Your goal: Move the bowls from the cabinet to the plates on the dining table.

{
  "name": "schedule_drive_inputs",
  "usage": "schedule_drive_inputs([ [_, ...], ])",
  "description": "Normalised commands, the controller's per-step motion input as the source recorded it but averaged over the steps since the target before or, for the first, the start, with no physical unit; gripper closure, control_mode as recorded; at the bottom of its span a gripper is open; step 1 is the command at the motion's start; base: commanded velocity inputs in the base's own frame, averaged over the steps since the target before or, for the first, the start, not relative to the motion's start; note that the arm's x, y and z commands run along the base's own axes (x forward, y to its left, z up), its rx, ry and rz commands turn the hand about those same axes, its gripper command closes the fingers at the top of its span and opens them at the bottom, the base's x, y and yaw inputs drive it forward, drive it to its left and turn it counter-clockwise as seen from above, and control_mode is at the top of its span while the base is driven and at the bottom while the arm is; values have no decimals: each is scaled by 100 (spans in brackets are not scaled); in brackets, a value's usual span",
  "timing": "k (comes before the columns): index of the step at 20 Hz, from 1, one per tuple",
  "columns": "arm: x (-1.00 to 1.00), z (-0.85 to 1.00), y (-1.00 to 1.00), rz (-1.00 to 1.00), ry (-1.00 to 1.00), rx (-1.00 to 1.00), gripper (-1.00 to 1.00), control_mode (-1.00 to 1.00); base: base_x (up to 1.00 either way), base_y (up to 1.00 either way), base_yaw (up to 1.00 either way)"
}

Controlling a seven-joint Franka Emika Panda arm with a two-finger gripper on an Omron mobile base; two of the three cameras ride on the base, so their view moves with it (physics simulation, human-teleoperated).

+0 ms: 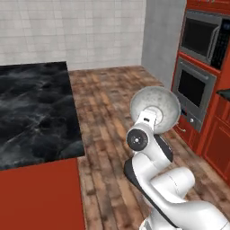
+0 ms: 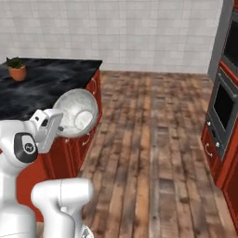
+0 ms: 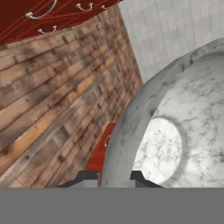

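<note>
Pale grey speckled stone-look bowl [image 1: 155, 108] is up in the air, carried at the end of the white arm, tipped on its side so its hollow faces both the left base camera and the right base camera [image 2: 76, 113]. And there's the grip: the two-finger gripper [image 3: 114, 176] is pinched narrow on the bowl's rim, one dark fingertip inside the wall, one outside, clear in the hand view where the thick marbled rim [image 3: 131, 127] curves right up from between the tips. The bowl hangs over the brown wooden plank floor [image 1: 108, 112], off the edge of the long black white-veined marble island top [image 1: 36, 112], near its red base [image 2: 88, 135] but not over the stone. On that dark top, at the far left of the right base view, sits a small green plant in a terracotta pot [image 2: 17, 69], well apart from the bowl. Over on the right side, a built-in steel oven [image 1: 192, 92] with a microwave [image 1: 204, 36] above it, set in red cabinetry.
</note>
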Motion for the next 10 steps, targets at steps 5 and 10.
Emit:
schedule_drive_inputs([
  [5,0,0,0,0,0,0,100,100,36,9,57],
  [10,0,0,0,0,0,0,100,100,32,0,59],
])
